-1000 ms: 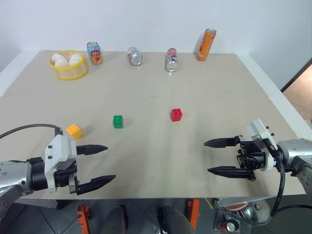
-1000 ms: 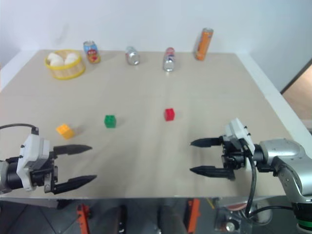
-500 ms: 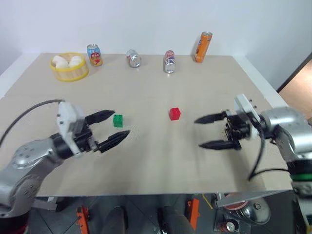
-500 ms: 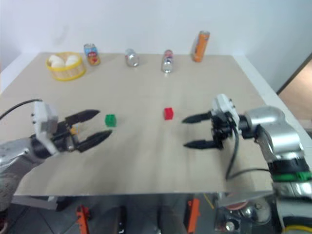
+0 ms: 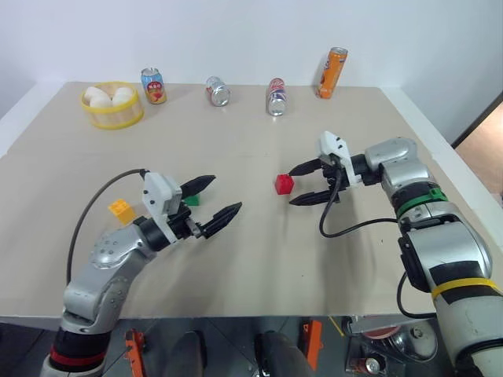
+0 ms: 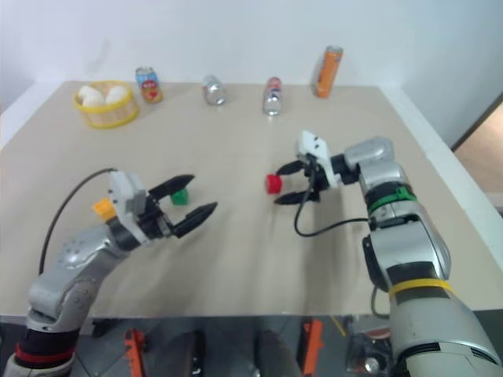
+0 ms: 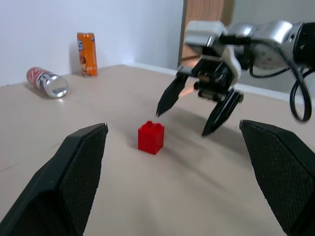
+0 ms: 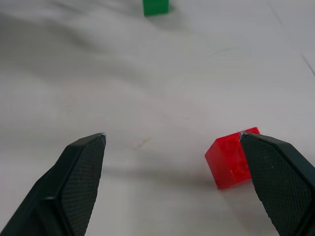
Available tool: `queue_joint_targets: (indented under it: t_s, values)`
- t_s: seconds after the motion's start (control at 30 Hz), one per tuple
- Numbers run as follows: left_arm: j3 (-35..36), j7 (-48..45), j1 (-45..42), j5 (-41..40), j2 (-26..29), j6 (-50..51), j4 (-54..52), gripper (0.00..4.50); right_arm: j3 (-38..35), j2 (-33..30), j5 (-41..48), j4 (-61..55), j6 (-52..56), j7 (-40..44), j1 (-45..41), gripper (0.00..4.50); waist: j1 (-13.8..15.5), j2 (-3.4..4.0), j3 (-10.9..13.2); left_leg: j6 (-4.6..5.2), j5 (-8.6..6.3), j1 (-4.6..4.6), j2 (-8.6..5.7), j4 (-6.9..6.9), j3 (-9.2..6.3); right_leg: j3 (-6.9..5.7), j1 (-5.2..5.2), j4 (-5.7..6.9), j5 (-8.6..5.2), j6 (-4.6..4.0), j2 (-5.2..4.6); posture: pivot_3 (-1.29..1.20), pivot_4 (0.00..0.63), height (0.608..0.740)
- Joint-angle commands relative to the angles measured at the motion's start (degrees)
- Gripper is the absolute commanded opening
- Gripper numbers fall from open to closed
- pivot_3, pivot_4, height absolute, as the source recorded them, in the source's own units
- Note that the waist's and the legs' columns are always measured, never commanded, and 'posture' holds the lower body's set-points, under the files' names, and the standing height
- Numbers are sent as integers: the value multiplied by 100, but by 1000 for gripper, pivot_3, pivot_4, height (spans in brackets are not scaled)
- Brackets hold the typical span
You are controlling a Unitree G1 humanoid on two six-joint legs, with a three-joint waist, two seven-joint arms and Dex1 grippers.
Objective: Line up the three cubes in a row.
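Small red studded plastic cube (image 5: 284,184) sits mid-worktop, just beside the right gripper (image 5: 296,184), whose jaws are wide open and empty. Small green studded plastic cube (image 5: 191,199) lies partly hidden behind the left gripper (image 5: 222,197), jaws also wide open, holding nothing. Small yellow-orange studded plastic cube (image 5: 120,210) sits further left on the beige worktop (image 5: 259,259).

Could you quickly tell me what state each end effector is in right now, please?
Left end effector: open, holding nothing, beside the green cube.
Right end effector: open, holding nothing, next to the red cube.
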Motion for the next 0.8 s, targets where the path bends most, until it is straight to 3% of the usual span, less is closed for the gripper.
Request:
queue_joint_targets:
  t_s: [0.03,0.27,0.47,0.8]
  values:
    - [-40,221,-77,103,-147,-127,-214,4443,-170,100,-289,207,-263,-247,-284,4500,-1,0,0,0,0,1,0,2,0,0,0,4,0,0,0,0,150,740]
    - [-23,479,8,109,-351,-99,-357,4443,-501,283,-419,318,-335,-580,-491,4500,-7,0,0,1,3,9,-2,19,0,2,-1,38,-4,5,0,0,150,740]
    - [50,483,-181,96,-387,-151,-230,4443,-1209,92,-154,417,343,-752,-900,4500,-6,1,1,3,8,11,0,20,-1,3,-13,57,-9,1,5,0,150,740]
    - [1,431,-366,130,-584,-339,93,4443,-1609,83,-335,488,872,-1426,-656,4500,-8,1,0,2,8,9,-4,15,0,6,-14,57,-12,-5,3,0,150,740]
